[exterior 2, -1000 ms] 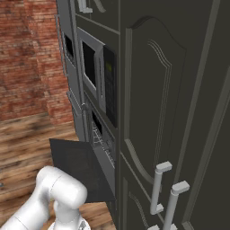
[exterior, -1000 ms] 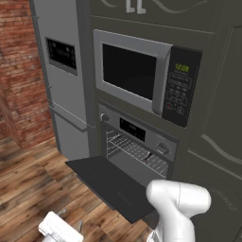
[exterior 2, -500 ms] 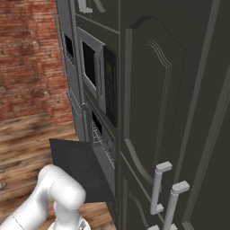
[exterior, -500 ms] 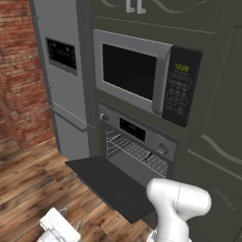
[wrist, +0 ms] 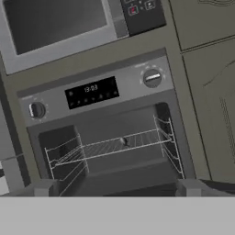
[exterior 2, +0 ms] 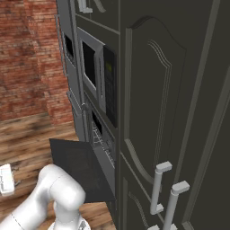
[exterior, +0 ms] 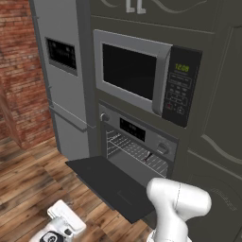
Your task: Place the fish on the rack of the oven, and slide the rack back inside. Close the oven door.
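Note:
The oven (wrist: pixel 96 94) stands below the microwave with its oven door (exterior: pixel 111 184) folded down flat. Inside the cavity lies the wire rack (wrist: pixel 110 147). A small dark fish (wrist: pixel 124 141) rests on the rack near its middle, and it is also a tiny dark speck (exterior: pixel 148 157) in the left base view. My gripper (wrist: pixel 117 190) hangs low in front of the door, facing the oven from a distance. It is open, with nothing between its fingertips (wrist: pixel 46 187). The white hand (exterior: pixel 64 220) sits above the wooden floor.
A silver-framed microwave (exterior: pixel 137 75) sits right above the oven. The grey fridge (exterior: pixel 64 71) stands to the left and tall dark cabinet doors (exterior 2: pixel 157 112) to the right. The door (exterior 2: pixel 76 166) juts out over the wooden floor (exterior: pixel 28 189). A brick wall (exterior: pixel 19 71) is far left.
The hand has drifted slightly towards the oven and now shows at the left edge of the right base view. The oven, door and rack have not moved.

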### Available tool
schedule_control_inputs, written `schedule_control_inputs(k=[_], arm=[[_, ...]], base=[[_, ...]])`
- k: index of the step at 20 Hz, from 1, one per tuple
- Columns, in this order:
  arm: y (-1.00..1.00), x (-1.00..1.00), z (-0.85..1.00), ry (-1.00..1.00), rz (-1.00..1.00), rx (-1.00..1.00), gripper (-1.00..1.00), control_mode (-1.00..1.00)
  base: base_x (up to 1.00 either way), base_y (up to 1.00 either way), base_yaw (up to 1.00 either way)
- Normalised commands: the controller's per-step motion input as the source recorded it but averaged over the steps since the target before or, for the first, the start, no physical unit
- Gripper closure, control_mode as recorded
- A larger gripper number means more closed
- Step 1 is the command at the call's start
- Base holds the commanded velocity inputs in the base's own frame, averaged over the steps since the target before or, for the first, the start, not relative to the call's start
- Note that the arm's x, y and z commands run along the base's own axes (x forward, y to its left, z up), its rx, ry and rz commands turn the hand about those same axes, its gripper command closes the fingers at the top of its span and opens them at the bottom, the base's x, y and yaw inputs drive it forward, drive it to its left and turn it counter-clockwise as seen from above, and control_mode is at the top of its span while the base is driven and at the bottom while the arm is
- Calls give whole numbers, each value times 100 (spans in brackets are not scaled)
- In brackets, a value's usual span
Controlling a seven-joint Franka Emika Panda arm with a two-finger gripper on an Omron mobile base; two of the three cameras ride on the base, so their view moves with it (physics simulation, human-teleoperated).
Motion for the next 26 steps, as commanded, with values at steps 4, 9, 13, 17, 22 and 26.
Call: schedule_control_inputs(k=[4, 9, 13, 17, 22, 26], arm=[[0, 86, -96, 0, 0, 22, -100, -100], [7, 87, -100, 0, 0, 11, -100, -100], [11, 41, -42, -4, 0, 0, -100, -100], [34, 29, -37, 0, -8, 0, -100, -100], [33, 30, -82, 4, -13, 0, -100, -100], [35, 47, -89, 3, -13, 0, -100, -100]], base=[[0, 0, 0], [0, 0, 0], [0, 0, 0], [0, 0, 0], [0, 0, 0], [0, 0, 0]])
